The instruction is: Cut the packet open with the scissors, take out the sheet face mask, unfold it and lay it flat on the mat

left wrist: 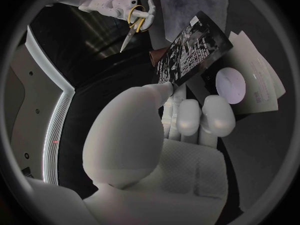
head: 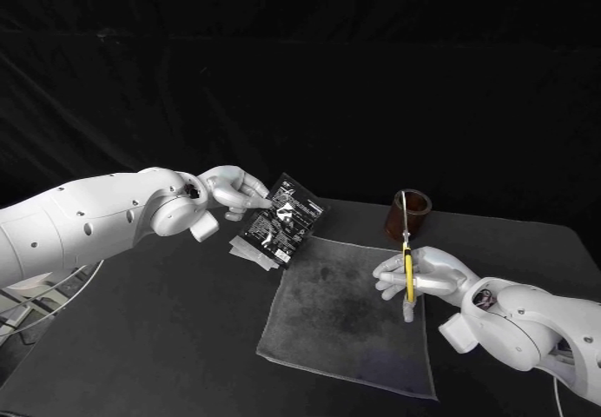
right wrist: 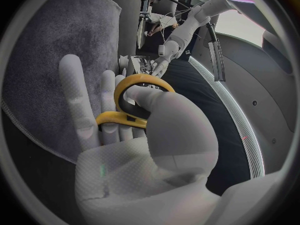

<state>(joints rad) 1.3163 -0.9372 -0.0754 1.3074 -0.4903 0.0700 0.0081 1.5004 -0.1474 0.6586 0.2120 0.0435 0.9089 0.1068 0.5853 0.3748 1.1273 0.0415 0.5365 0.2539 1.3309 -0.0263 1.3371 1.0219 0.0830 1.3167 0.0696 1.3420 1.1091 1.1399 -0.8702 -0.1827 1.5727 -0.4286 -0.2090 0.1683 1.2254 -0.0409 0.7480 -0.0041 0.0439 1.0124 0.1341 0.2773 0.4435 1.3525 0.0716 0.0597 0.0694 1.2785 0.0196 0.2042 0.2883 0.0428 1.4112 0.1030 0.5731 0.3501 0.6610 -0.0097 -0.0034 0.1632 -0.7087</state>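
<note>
The head view looks down over the whole counter. Wrist views sit close behind the left hand and right hand; all 3 share the mat.

My right hand holds the scissors by their yellow handles. My thumb sits inside one loop, and the other loop lies against my fingers, which stretch out almost straight. Beyond the fingertips the grey mat lies on the black table. Farther off, past the handles, my left hand holds the dark packet.
</note>
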